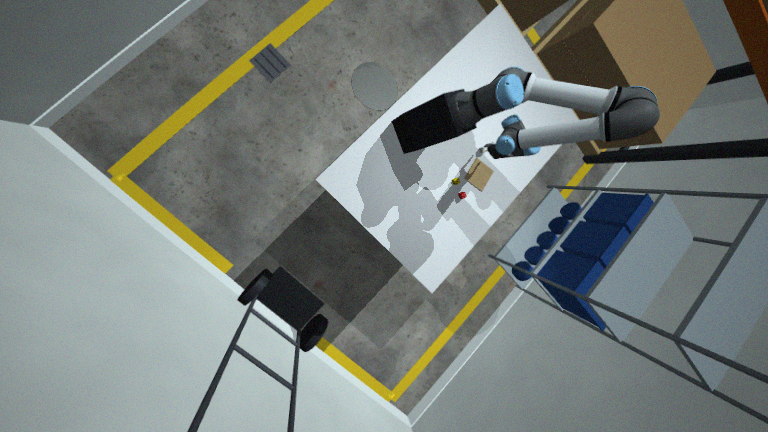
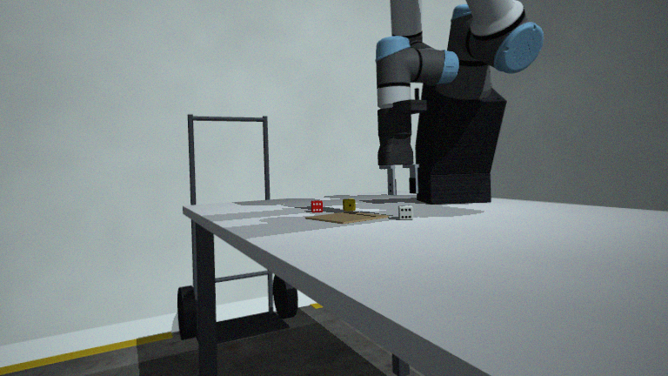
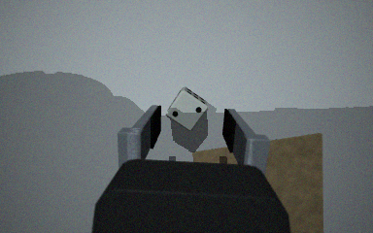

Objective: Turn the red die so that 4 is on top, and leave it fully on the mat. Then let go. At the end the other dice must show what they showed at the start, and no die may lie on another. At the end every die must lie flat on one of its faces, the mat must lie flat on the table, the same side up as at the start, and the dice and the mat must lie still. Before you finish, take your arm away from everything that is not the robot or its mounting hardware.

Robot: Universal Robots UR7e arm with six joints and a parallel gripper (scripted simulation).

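The red die [image 1: 462, 194] [image 2: 317, 205] lies on the table top, off the tan mat [image 1: 480, 174] [image 2: 347, 218] [image 3: 296, 170] and apart from it. Its top face is too small to read. A yellow die [image 1: 455, 181] [image 2: 349, 204] sits by the mat's far edge. A white die [image 2: 405, 212] [image 3: 186, 109] lies on the table beside the mat and shows two pips on top in the wrist view. My gripper [image 2: 402, 185] [image 3: 191, 119] is open and empty. It hangs a little above the table over the white die, well away from the red die.
The arm's black base [image 2: 457, 155] stands on the white table [image 2: 492, 273] just behind the gripper. The table's edge [image 2: 256, 253] is well away from the red die. A hand truck [image 2: 226, 164] stands on the floor beyond that edge.
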